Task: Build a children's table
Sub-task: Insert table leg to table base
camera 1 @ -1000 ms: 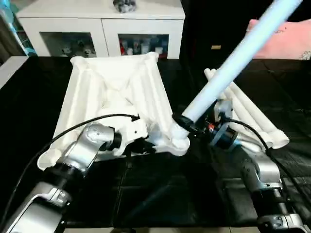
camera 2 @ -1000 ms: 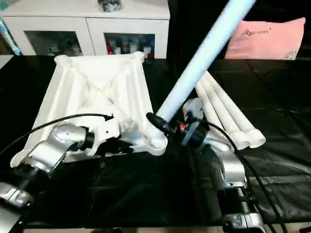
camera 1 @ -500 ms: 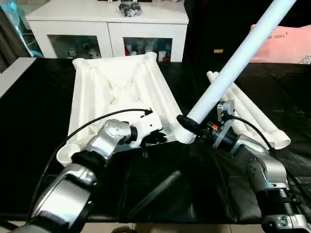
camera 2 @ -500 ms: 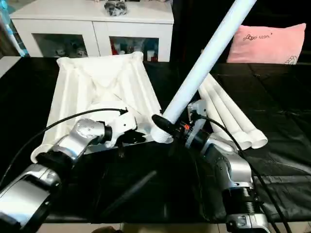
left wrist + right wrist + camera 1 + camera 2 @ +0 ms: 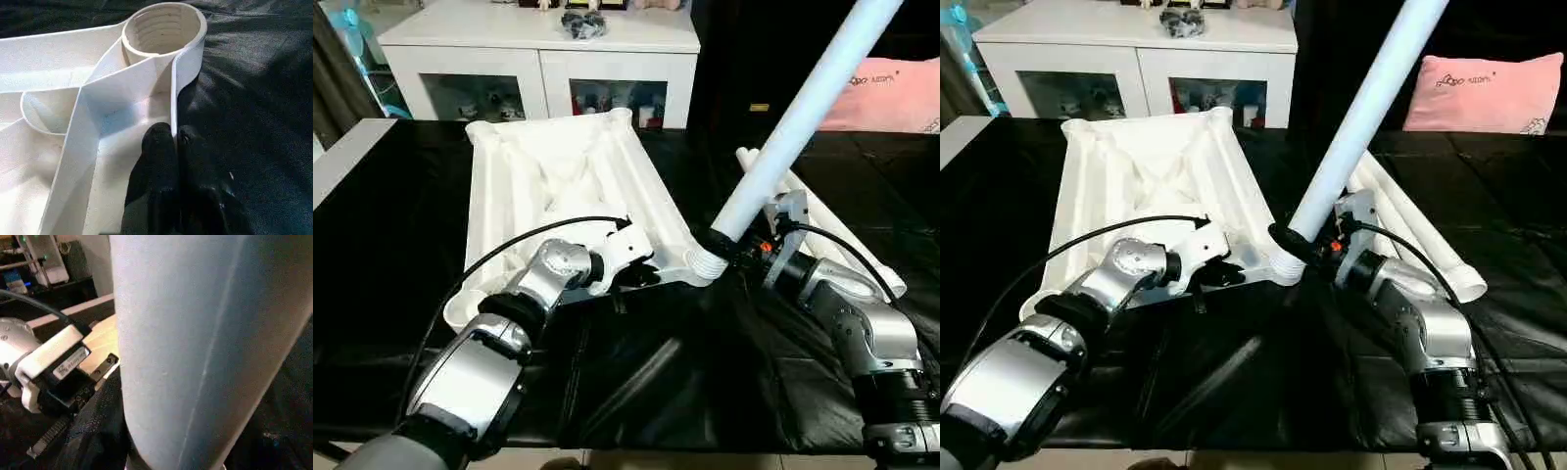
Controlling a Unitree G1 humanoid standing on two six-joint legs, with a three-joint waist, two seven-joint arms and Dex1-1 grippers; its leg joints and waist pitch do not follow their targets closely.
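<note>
The children's table's white tabletop lies underside up on the black surface. My left gripper is shut on the thin near rim wall, just short of the round near-right corner socket, which stands empty with threads inside. My right gripper is shut on a long white leg near its lower end. That leg slants up to the right, and its threaded end sits right by that corner socket. Whether they touch, I cannot tell. Other legs lie behind my right arm.
A white glass-door cabinet stands behind the table. A pink cushion lies at the back right. Black cloth covers the near surface. A cable arcs along my left forearm.
The camera has moved, shifting the whole scene in the picture. The held leg stands a little steeper at the corner. Both grips are unchanged.
</note>
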